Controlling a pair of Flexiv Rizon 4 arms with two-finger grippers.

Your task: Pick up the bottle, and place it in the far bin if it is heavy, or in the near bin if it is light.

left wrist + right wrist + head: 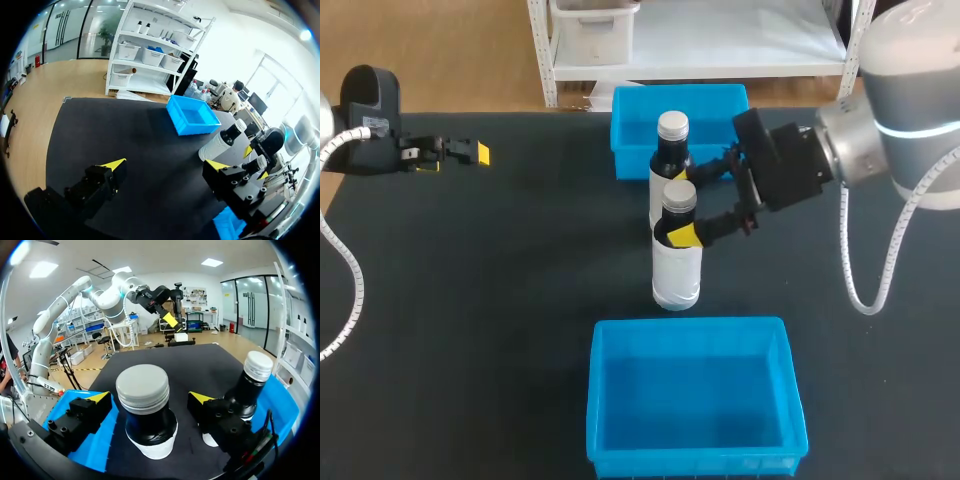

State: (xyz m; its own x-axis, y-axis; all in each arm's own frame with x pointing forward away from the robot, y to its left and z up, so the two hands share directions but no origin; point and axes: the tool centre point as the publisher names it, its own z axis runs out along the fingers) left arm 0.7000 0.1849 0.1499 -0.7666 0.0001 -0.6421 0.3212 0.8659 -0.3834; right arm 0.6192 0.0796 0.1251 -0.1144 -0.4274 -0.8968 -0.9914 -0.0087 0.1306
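The black worktop point(470, 300) stands on a pale wooden floor point(460, 60) that runs off towards the far side of the room. Just past the worktop's far edge is a white metal shelving unit point(720, 50), open-sided, with white storage tubs point(595, 30) on its shelves. Behind it, tall glass panels in dark frames point(75, 22) look onto a corridor where a potted plant point(106, 35) stands. The floor-to-ceiling glass point(250, 305) stands next to a white wall point(220, 282). A large window point(270, 75) lets in strong daylight, and flat rectangular ceiling panels point(212, 262) glow overhead.
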